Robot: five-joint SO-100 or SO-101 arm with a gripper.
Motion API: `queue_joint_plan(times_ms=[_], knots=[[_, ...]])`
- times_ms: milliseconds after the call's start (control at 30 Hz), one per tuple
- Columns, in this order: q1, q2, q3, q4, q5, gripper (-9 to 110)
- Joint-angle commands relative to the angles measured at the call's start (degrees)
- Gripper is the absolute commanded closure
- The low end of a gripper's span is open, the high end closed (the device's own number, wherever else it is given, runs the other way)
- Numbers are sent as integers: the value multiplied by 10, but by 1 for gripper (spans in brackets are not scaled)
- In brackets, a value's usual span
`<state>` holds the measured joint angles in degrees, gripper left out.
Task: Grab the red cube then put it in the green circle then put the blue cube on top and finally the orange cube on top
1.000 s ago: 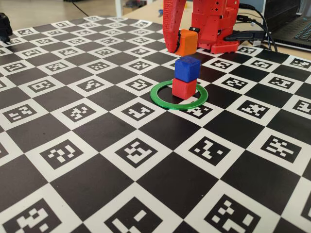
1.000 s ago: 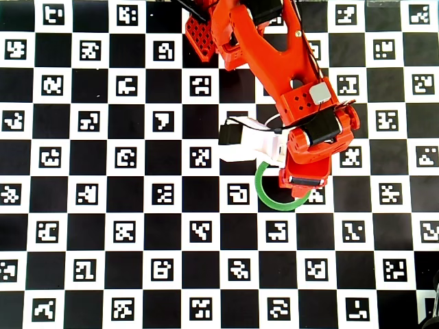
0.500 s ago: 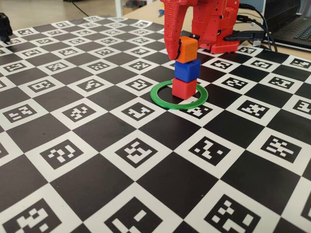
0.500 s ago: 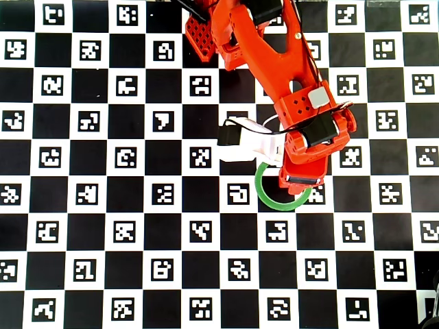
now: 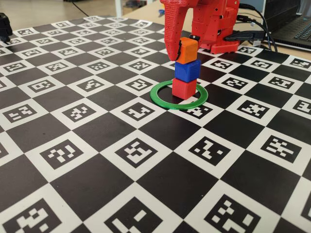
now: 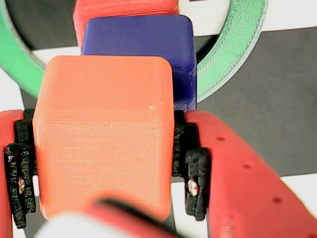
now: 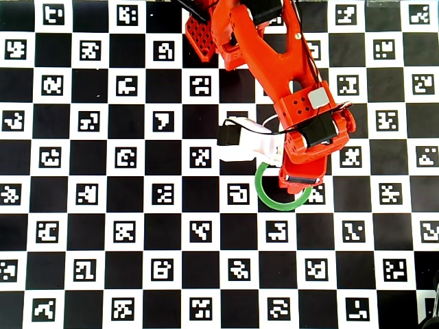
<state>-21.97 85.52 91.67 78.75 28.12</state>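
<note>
On the checkered bench, the green circle lies flat a little right of the middle in the fixed view, and the red cube stands inside it, toward the right side of the hollow centre. The blue cube sits squarely on the red one, and the orange cube is on top of the blue, tilted slightly so that it leans to the right.

The jaws are pinching the orange cube: in the wrist view the black pads press against its left and right faces, with the cube filling the whole gap between them. Past it in that view the blue cube shows just beyond and slightly to the right, then a strip of the red cube at the top edge, with the green circle curving round on both sides.

From the fixed view, one red finger comes down on the left of the orange cube, touching its side. Whether the orange cube rests fully on the blue cube or is just above it, I cannot tell.

From overhead, the red arm reaches from the far edge of the bench and covers the stack; only the left and near arc of the green circle shows beneath it.
</note>
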Motion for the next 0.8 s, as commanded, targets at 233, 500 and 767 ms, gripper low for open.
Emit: queue_joint_plan(times_ms=[233, 500, 767], knots=[[-11, 34, 3, 12, 35, 63], [-21, 46, 4, 11, 18, 52], [-14, 93, 1, 25, 5, 49]])
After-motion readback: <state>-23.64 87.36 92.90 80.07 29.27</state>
